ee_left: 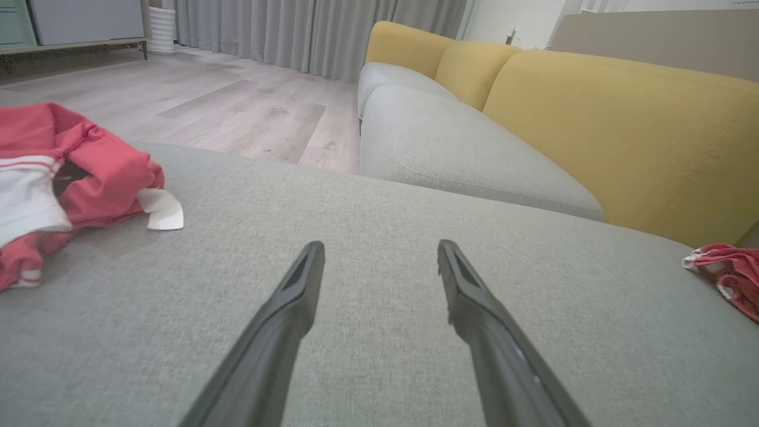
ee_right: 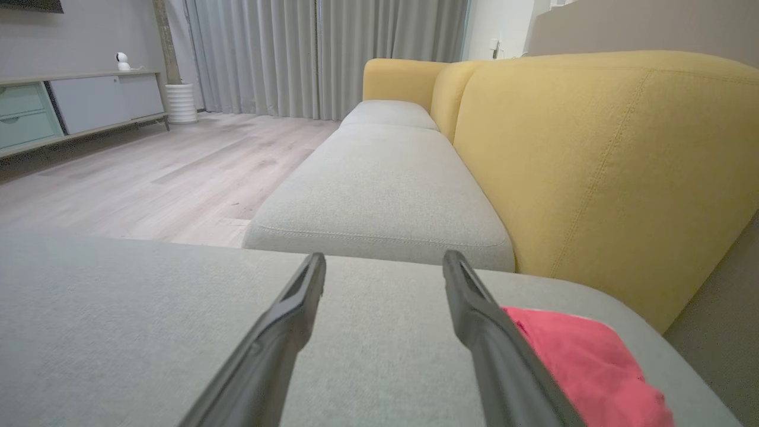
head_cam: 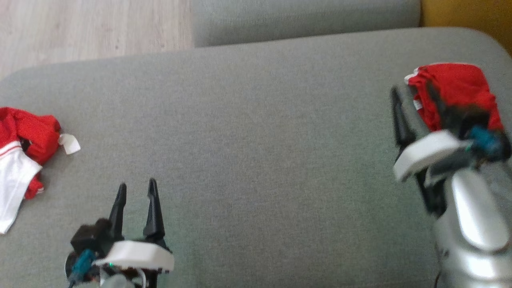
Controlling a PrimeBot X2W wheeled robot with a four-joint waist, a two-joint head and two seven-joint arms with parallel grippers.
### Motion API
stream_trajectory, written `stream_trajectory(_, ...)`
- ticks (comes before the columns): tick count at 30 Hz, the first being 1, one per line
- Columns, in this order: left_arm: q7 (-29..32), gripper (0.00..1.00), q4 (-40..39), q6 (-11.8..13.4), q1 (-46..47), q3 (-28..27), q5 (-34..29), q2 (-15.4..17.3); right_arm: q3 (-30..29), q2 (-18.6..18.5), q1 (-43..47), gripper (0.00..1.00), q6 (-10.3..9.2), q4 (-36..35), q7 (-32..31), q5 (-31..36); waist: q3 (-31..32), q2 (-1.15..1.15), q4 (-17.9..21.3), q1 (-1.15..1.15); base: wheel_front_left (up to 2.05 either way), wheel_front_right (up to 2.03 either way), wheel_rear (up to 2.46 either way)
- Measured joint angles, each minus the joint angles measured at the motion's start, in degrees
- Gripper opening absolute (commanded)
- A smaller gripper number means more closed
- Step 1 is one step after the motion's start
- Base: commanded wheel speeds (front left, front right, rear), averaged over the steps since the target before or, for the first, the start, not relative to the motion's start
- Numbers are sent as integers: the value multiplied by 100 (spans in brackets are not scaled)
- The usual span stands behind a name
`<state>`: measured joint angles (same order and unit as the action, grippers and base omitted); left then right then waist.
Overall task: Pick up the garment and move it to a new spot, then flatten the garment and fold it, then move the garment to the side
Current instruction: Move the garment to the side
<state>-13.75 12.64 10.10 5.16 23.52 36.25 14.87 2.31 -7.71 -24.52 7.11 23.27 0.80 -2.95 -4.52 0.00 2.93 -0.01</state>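
On my head feed the red garment (head_cam: pixel 456 86) sits bunched in a compact heap at the far right of the grey cushion (head_cam: pixel 256 120), close to its rounded corner. White trim shows along its left edge. From the right wrist camera I see the same red garment (ee_right: pixel 584 362) lying bunched on the cushion, low and to the right.

My right end effector (head_cam: pixel 414 94) is right at that heap. Its jaws stand wide, and through the right wrist camera the right end effector (ee_right: pixel 384 256) has only bare grey fabric between its fingers. One finger crosses the garment's edge in that view; I cannot tell whether it touches the cloth. The head picture is blurred around this arm.

Well apart, at the cushion's left edge, a red-and-white garment (head_cam: pixel 24 148) lies crumpled, with a small white tag (head_cam: pixel 70 144) sticking out toward the middle. The left wrist camera shows it too (ee_left: pixel 65 178), tag (ee_left: pixel 161 210) flat on the cushion.

My left end effector (head_cam: pixel 137 186) hovers low at the near left, jaws also wide and holding nothing, with grey cushion between the fingers (ee_left: pixel 380 246). It is near the crumpled piece but clear of it.

Beyond the cushion I see a yellow backrest (ee_right: pixel 593 154), another grey seat (ee_right: pixel 385 190) and pale wood floor (head_cam: pixel 92 28).
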Motion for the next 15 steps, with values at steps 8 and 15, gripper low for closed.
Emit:
stream_trajectory(8,0,100,120,111,-566,-68,55,54,-101,402,1336,100,0,-267,488,252,476,0,-21,0,0,0,0)
stream_trajectory(15,-1,100,64,201,-824,-82,58,90,-129,468,2209,100,0,-747,694,-269,645,0,-169,1,0,0,0)
